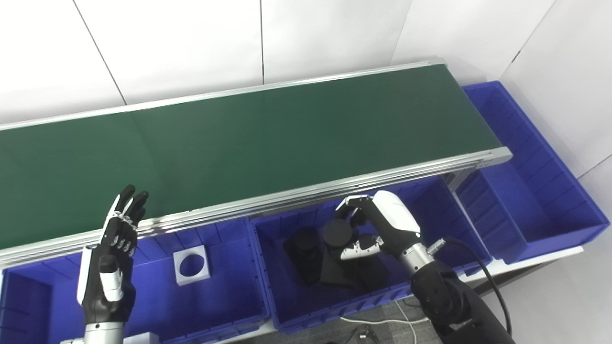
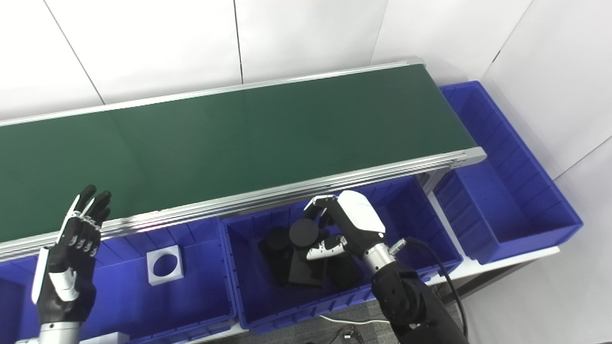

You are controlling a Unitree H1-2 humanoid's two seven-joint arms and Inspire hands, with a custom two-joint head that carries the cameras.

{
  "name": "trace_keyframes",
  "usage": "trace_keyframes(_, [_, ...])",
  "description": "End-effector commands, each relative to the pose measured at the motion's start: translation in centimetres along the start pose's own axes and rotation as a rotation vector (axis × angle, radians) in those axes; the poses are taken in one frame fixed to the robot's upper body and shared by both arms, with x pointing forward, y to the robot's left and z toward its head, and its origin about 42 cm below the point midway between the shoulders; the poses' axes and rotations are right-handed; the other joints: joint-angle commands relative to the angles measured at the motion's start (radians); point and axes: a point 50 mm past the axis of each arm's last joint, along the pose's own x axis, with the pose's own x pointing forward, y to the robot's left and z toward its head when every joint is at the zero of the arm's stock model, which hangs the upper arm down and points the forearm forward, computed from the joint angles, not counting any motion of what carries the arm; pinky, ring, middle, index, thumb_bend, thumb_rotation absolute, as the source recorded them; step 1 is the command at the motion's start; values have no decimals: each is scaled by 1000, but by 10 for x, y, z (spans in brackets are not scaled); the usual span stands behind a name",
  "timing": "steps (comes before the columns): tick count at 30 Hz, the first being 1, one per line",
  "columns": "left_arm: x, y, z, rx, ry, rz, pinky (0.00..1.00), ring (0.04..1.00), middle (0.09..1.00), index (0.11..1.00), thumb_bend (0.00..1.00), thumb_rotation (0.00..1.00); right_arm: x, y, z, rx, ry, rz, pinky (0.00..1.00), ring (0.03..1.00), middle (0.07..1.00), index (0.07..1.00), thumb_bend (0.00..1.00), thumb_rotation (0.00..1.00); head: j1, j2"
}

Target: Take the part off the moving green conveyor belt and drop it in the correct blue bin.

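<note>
- The part [image 1: 337,232] is a matte black piece with a round, flat-topped disc end facing up; it looks like a short cylinder on a blockier base, though its lower half is hard to separate from the dark pieces under it.
- It sits between the fingers and thumb of the right hand [image 1: 377,224], which is closed around it, held inside the upper space of the middle blue bin [image 1: 306,313], above that bin's contents and not on the belt.
- The right hand has a white shell on its back and silver-and-black fingers [image 1: 353,202] curling over the far side of the part, with the thumb on the near side.
- Below and left of the held part, other black parts [image 1: 306,255] of the same matte finish lie in a cluster on the floor of the middle bin, one with a round top.
- The left blue bin [image 1: 224,306] holds a pale grey square plate with a round hole [image 1: 191,264], lying flat near the bin's far wall.
- The left hand [image 1: 112,258] is raised upright above the left bin, just near of the belt's edge, fingers straight and spread, gripping nothing.
- The green conveyor belt [image 1: 267,138] runs left to right behind the bins, framed by silver rails, its surface bare.
- A longer blue bin [image 1: 564,200] stands at the right end of the belt.
</note>
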Motion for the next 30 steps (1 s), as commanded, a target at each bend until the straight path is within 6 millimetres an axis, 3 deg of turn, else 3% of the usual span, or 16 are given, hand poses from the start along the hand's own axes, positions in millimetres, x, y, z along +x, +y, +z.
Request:
trace_keyframes(1, [9,1,9,11,-67,-13,957,939,892,928,831,1000,6,-14,7,-34,-28,-27,580,659,698,604,829,132,2,0])
trace_keyframes(3, [10,1,9,12,-68,-14,956,938,892,928,831,1000,6,-14,6,-32,-27,-25,587,669,711,650,936,139,2,0])
trace_keyframes(17, [7,1,7,23,-55,-13,961,937,891,923,835,1000,3,-16,9,-5,-38,-21,606,685,717,676,949,157,10,-1])
trace_keyframes(24, [4,4,6,22,-48,-11,951,936,887,922,850,1000,-8,-24,22,141,-89,-91,642,692,699,675,925,168,19,7])
trace_keyframes(30, [2,5,4,32,-36,-20,948,933,887,926,860,1000,-18,-27,51,394,-216,-206,681,724,721,673,918,249,55,7])
